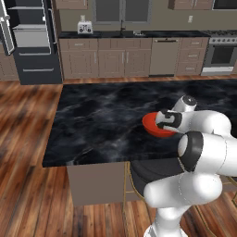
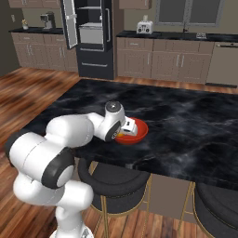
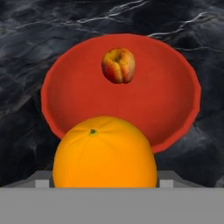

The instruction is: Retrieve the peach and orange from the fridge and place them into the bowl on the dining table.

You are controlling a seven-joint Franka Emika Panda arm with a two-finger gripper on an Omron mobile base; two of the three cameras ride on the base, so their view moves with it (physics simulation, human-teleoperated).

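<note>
Your gripper (image 3: 105, 186) grasps the smooth bright orange (image 3: 105, 151) above the glossy red-orange bowl (image 3: 175, 109), where the mottled peach (image 3: 118, 65) lies; release centred, clear of it.

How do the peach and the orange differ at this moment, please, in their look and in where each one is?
The peach is mottled red and yellow with a crease; the orange is plain bright orange with a small green stem spot. The peach lies inside the bowl, whereas the orange sits close to the hand camera, over the bowl's near rim. The orange looks far bigger, probably only because it is nearer. Both are round fruits.
</note>
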